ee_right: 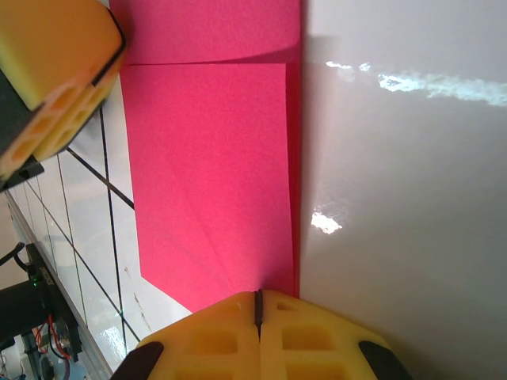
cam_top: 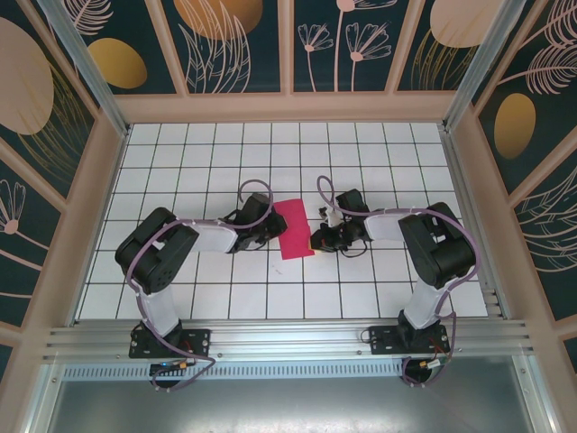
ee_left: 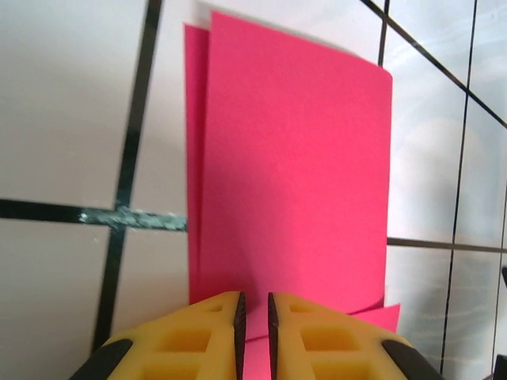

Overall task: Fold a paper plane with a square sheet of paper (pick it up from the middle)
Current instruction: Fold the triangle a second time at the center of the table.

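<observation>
You are seeing the square sheet of paper (cam_top: 293, 228) lying folded as a strip between both grippers, its long axis running away from the arm bases. The left gripper (ee_left: 253, 297), jaws narrowly parted, is standing at its left edge. The right gripper (ee_right: 257, 294), fully closed, is sitting at its right edge.

1. A glossy white tabletop with black grid lines (cam_top: 180, 153) is seen lying flat and level.
2. One thin magenta-red sheet of paper (cam_top: 294, 228) is laid directly on it, near the middle.
3. The sheet is folded over into a narrow oblong, set slightly aslant to the grid lines.
4. In the left wrist view two layers are seen, with a thin strip of the lower one left uncovered along a long edge.
5. In the right wrist view glare is reflected off the bare tabletop just beside the sheet.
</observation>
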`<state>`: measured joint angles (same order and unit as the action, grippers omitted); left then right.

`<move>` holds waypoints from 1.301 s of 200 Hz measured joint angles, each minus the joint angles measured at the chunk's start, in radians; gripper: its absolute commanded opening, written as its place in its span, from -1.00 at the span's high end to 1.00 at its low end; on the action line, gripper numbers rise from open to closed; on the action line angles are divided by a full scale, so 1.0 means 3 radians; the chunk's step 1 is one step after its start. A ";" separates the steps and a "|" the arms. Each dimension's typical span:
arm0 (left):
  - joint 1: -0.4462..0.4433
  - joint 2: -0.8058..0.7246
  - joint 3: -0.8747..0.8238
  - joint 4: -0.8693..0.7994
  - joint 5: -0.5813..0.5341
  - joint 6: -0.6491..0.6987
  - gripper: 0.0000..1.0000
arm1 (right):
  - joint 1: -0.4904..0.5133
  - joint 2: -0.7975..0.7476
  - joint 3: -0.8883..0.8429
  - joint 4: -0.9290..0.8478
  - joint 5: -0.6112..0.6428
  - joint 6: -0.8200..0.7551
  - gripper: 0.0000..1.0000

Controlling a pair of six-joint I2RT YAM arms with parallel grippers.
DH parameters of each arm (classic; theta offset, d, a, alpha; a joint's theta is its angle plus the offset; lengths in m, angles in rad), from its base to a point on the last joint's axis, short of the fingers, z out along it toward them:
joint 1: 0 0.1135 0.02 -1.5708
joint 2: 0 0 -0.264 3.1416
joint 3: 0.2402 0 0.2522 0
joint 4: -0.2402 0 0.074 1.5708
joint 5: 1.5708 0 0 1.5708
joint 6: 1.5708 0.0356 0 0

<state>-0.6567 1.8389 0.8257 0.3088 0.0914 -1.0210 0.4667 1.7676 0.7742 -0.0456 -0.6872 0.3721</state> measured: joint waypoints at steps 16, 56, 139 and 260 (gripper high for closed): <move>0.0045 0.0000 0.0001 -0.0001 0.0001 0.0036 0.58 | 0.0000 0.0000 0.0005 -0.0011 0.0003 0.0000 1.00; 0.0088 -0.0117 0.0017 -0.0140 0.0008 0.0139 0.59 | 0.0003 0.0000 0.0017 -0.0025 0.0008 0.0001 1.00; -0.0206 -0.0165 0.0017 0.0118 0.0423 0.0160 0.81 | 0.0010 0.0001 0.0056 -0.0086 0.0019 0.0003 1.00; -0.0206 0.0086 0.0005 0.0141 0.0369 0.0135 0.84 | 0.0231 0.0032 0.0426 -0.0266 -0.0004 0.0003 1.00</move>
<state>-0.7185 1.8648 0.8272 0.3511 0.2020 -0.9806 0.5362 1.7771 0.9020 -0.1253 -0.6884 0.3729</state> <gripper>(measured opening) 0.082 0.064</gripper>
